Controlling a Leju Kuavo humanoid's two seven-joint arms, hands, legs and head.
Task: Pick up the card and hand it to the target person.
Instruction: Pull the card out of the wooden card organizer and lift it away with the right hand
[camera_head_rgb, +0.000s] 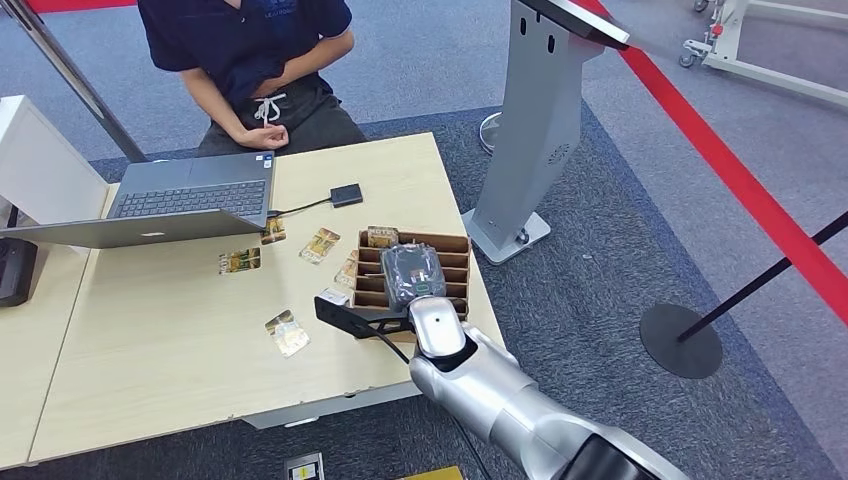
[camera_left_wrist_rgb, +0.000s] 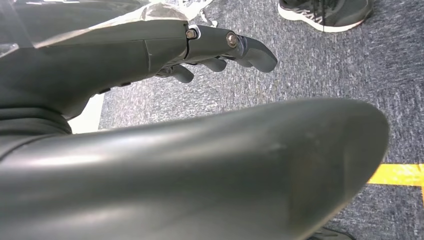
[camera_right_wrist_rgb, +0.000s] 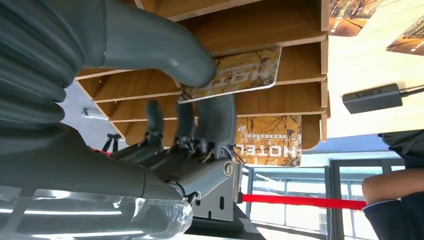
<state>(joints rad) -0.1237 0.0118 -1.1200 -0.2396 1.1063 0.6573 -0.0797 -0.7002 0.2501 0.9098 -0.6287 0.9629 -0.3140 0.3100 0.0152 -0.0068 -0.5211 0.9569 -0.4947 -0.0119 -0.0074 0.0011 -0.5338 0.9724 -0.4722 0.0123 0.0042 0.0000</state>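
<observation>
**Right hand pinches a hotel card inside the wooden rack**

On the wooden table (camera_head_rgb: 180, 340), at about 10 o'clock from the middle, stands an open laptop (camera_head_rgb: 190, 195). A person (camera_head_rgb: 255, 60) in a dark shirt sits behind it at 12 o'clock, one hand resting near the table edge. A thin cable goes from the laptop to a small black box (camera_head_rgb: 346, 195) at 1 o'clock.

Several loose cards (camera_head_rgb: 288, 334) with a golden picture lie scattered in the middle of the table, between the laptop and the rack.

The left hand (camera_left_wrist_rgb: 215, 52) hangs beside the robot, above the grey carpet. Its dark fingers are a little bent and apart, and nothing is between them, so it is released.

At 3 o'clock on the table stands a wooden slotted rack (camera_head_rgb: 456, 268). The right hand (camera_head_rgb: 412, 272) is over it, reaching in from the silver arm at 5 o'clock. In the right wrist view, the thick grey thumb (camera_right_wrist_rgb: 170, 47) presses on one side of the card (camera_right_wrist_rgb: 245, 72) and dark fingers (camera_right_wrist_rgb: 217, 117) support the other side, so the hand is grasping this card. The card is printed "HOTEL" and lies tilted at one shelf of the rack. A second hotel card (camera_right_wrist_rgb: 270, 140) stands in the neighbouring slot, apart from the fingers.

Beyond the table, at 1 o'clock, a grey kiosk stand (camera_head_rgb: 535, 120) stands on the carpet, and a red barrier belt (camera_head_rgb: 740, 180) runs at 2 o'clock.
</observation>
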